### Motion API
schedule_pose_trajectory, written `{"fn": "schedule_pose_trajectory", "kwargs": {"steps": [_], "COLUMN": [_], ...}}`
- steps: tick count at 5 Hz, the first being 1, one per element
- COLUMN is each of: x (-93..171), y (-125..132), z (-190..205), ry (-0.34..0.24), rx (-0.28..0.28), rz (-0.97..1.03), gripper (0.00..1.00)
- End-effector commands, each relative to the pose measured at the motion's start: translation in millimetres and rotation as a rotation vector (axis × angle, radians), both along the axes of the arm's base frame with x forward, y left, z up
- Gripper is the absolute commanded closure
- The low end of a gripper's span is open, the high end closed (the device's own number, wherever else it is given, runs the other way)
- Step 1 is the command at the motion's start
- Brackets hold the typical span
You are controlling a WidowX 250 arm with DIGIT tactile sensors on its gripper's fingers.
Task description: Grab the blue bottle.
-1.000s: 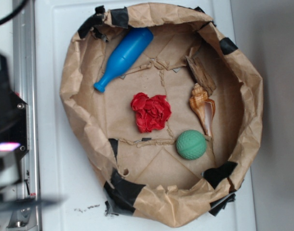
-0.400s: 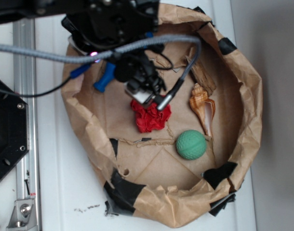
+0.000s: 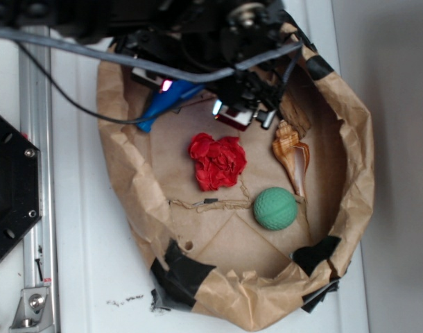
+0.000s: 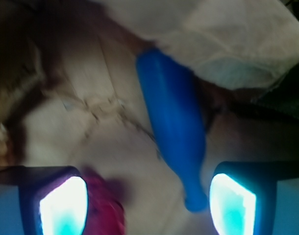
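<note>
Spread wide, the gripper (image 4: 148,205) is seen over the paper-lined basket (image 3: 357,139), nothing held between its glowing pads (image 4: 63,205). By the rear wall the blue bottle (image 4: 173,117) is laid flat, its mouth apparently close beside one pad, though blur hides any contact. Nearby are found a red cloth (image 3: 217,161), a green ball (image 3: 274,208) and a shell (image 3: 292,154).
</note>
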State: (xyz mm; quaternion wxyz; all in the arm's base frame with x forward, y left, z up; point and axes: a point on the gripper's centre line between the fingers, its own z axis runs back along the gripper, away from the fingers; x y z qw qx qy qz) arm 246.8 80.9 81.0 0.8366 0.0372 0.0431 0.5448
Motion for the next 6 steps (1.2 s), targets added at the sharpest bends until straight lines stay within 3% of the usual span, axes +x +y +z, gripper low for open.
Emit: {"fn": "schedule_pose_trajectory", "kwargs": {"steps": [1,2,3,5,6], "x": [11,6,1,-25,-31], "y": [-16,-16,-15,12,31], "z": [36,17,-2,-10,-16], "ry": [-0.142,-0.142,-0.103,-0.126,-0.15], "rx": [0.073,0.11,0.109,0.196,0.208], "rz": [-0.036,-0.022,-0.009,-0.06,-0.088], "gripper": [0.0,0.0,0.0,0.0,0.0]}}
